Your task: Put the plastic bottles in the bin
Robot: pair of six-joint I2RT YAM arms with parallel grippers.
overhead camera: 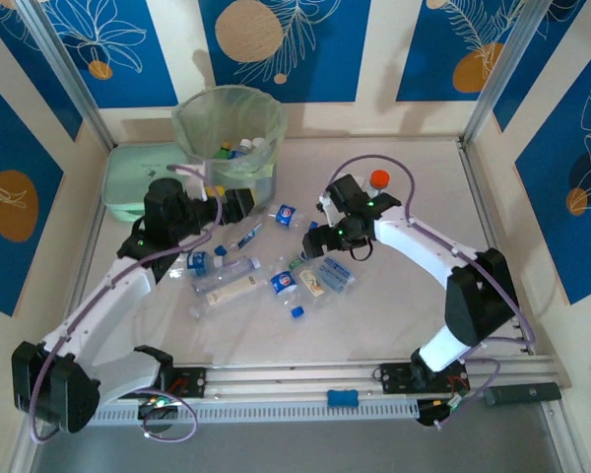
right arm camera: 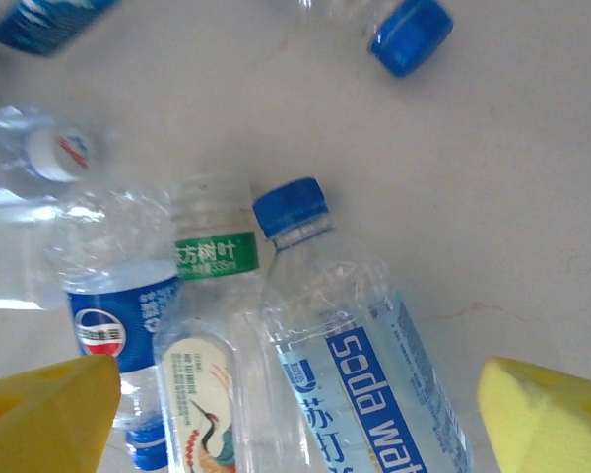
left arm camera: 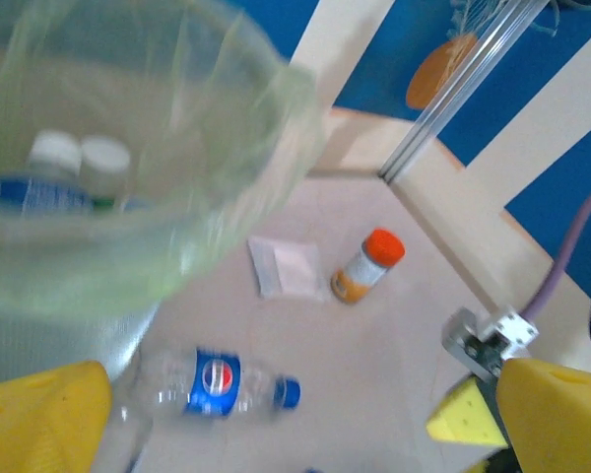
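Top external – I'm seeing left gripper (overhead camera: 241, 202) hanging wide open, empty, beside bin (overhead camera: 187, 123); several plastic bottles (overhead camera: 244, 148) sitting inside, others lying on table (overhead camera: 394, 325). Right wrist – right gripper (right arm camera: 295, 409) gaping around soda-water bottle (right arm camera: 364, 355), pads (right arm camera: 547, 419) not touching it.

We take this for a robot lab booth, two arms (overhead camera: 113, 296) bolted to a metal rail (overhead camera: 305, 379), a white table (overhead camera: 374, 315), printed blue wall panels (overhead camera: 276, 59) around it, aluminium posts (overhead camera: 497, 69) at its corners.

Bin (left arm camera: 266, 128): blurred, cropped at top and left edges.
Bottles inside (left arm camera: 39, 192): dim through liner.
Soda-water bottle (right arm camera: 355, 335): base cropped at the bottom edge.
Mint box (overhead camera: 128, 172): right end behind the bin.
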